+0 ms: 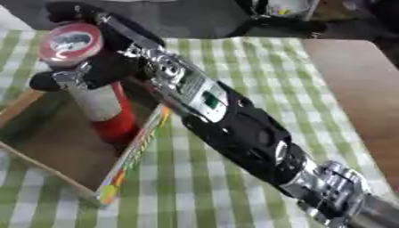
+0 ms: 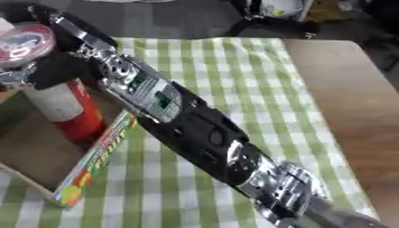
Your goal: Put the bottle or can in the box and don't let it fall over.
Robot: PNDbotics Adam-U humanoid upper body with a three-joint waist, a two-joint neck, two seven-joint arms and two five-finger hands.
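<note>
Cardboard makes up the box [image 1: 46,147], which sits at about nine o'clock in the left eye view, open at the top, with a brightly printed flap [image 1: 136,151] along its right-hand wall. Standing upright inside it, bottom end down on the box floor, is the can [image 1: 101,109] (a tall tube, really, red with a pale label and a red-rimmed round lid facing the camera). The lid lies up toward eleven o'clock, well above the box walls.

Around the can's upper part, just below the lid, the right hand [image 1: 93,73] is wrapped, its dark fingers [image 1: 48,81] curled round the tube from the right and showing on its left side. The arm [image 1: 234,129] runs from there down to five o'clock, silver at the wrist, black along the forearm, silver again near the lower corner.

Under everything lies a green-and-white checked cloth [image 1: 257,67], and at three o'clock the bare wooden table [image 1: 351,84] shows beyond the cloth's edge.
</note>
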